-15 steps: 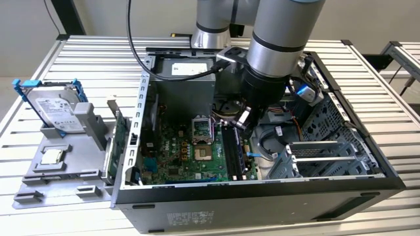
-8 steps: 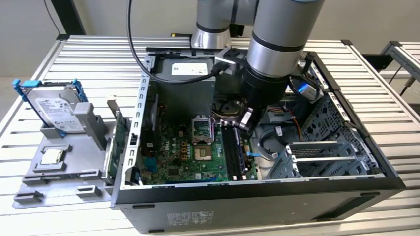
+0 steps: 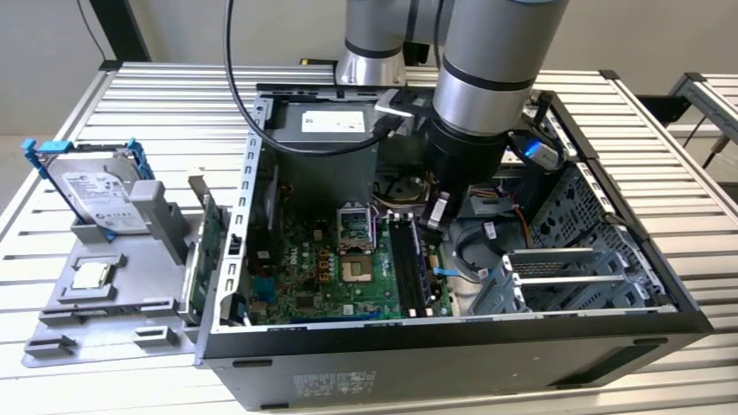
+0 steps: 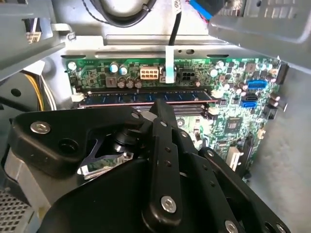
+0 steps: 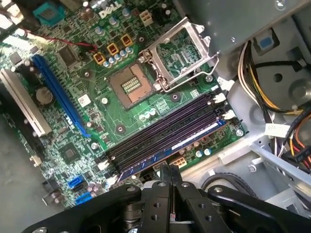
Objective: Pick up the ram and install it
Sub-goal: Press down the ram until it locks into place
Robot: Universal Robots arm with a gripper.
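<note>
nearest the camera in the exterior view is the black front edge of the open computer case (image 3: 461,346), lying on its side on a slatted metal table (image 3: 150,95). going from that view's left: a grey holder tray (image 3: 98,298) carries a hard drive (image 3: 98,194) in a blue frame and a small silver chip (image 3: 90,275); next, a green card (image 3: 210,259) stands on edge just beside the case wall; then comes the green main board (image 3: 311,268) with its open chip socket (image 3: 355,226); then the row of long memory slots (image 3: 412,264), where the arm (image 3: 490,78) reaches down from above; and last the perforated drive cage (image 3: 588,268) at that view's right.

the ram (image 5: 170,148) appears to sit already in the outermost slot, lying level along it, with white end clips (image 5: 226,115) at the ends of the slots. in both wrist views the claw (image 5: 170,170) has its two black fingers pressed together with nothing between them, the tips right at the stick's upper edge, about mid-length.

my judgement on risk: whether both clips have latched cannot be told, so the stick may be only half seated. pushing at one spot could tilt it, lift one end, or bend the board beneath. the loose cables (image 5: 252,73) near the slots might also snag the wrist.
</note>
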